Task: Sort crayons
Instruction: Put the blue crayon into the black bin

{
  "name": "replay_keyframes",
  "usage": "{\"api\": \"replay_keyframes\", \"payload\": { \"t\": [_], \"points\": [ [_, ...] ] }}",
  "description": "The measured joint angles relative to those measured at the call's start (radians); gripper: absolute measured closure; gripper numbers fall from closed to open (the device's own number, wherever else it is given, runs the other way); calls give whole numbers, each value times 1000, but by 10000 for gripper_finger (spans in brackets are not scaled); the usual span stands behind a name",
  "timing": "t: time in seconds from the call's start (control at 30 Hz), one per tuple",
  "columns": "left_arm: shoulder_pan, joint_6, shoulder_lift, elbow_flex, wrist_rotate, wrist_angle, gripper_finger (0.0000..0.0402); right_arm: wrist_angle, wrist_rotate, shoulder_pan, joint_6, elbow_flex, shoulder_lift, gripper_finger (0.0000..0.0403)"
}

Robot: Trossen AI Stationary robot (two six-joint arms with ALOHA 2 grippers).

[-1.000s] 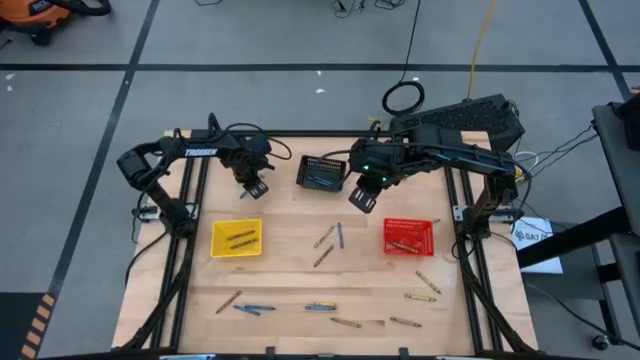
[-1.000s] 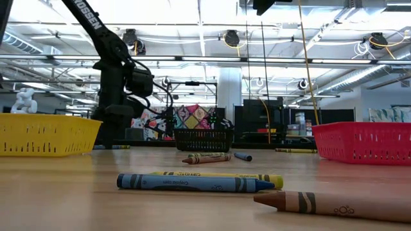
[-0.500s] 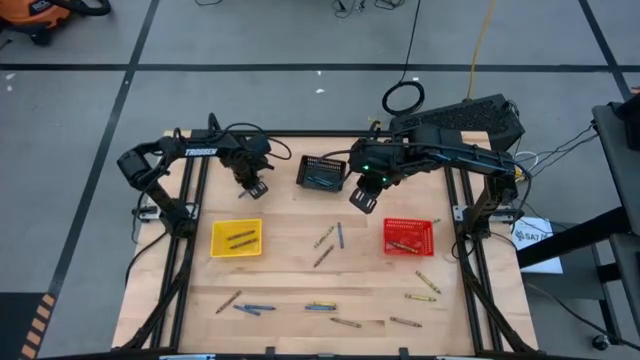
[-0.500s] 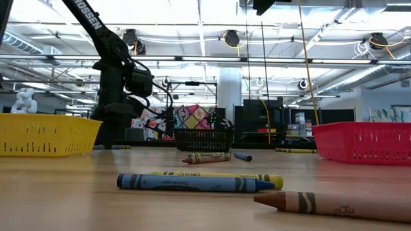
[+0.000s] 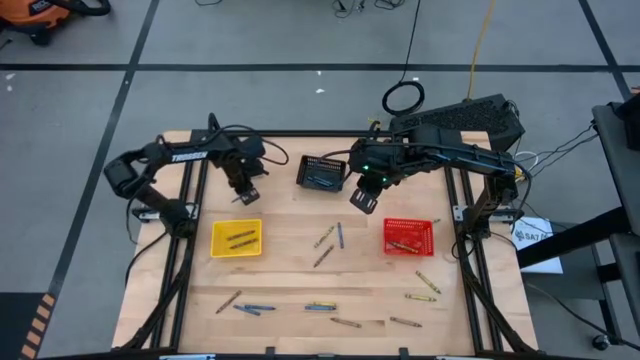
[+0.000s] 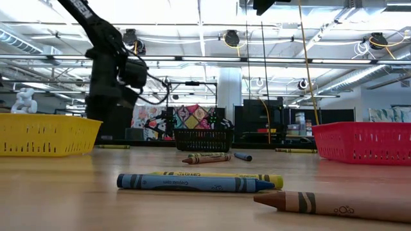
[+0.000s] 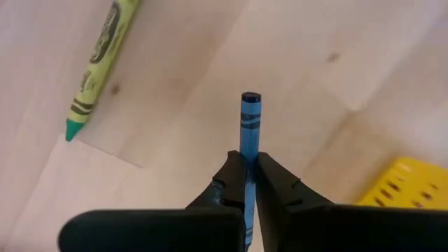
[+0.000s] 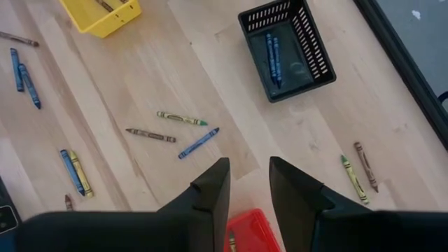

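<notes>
Left wrist view: your left tool is pressed together on a blue crayon, which sticks out past the fingertips above bare wood
Just changed: a second ago those jaws stood wide; now they pinch, and the left arm has risen a little, still just left of the black basket
What that means: you look to have a pick in hand, so one blue stick seems ready to be carried to a basket; I'd guess the black one, since blues already lie in it
Nearby: a yellow-green crayon lies loose on the wood beside your grip, and a corner of the yellow basket shows at the edge
Right tool: your right tool hangs with fingers spread, holding nothing, between the black basket and the red basket; it has not moved
Loose crayons: a trio sits mid-table between yellow and red baskets, and more are strung along the near edge, blue, olive and brown mixed
Baskets: yellow holds a couple of sticks already, red just one
Table: pale wooden top in a black frame, crayons scattered on it
Room: grey floor with dark tape lines around the table; low view shows a bright workshop hall with ceiling lights and hanging cables
</notes>
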Motion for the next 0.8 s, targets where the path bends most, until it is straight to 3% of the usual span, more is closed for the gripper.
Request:
{"api": "replay_keyframes", "payload": {
  "t": [0.13,0.33,0.47,0.8],
  "points": [
    [-12,30,-73,1,8,-34,394,0,26,0,-11,0,0,314],
    [-16,107,-182,2,127,-55,394,0,77,-1,-27,0,0,314],
    [-16,108,-221,15,151,-44,394,0,78,-2,-37,0,0,314],
    [-50,99,-227,73,174,190,394,0,78,-8,-61,0,0,314]
  ]
}}
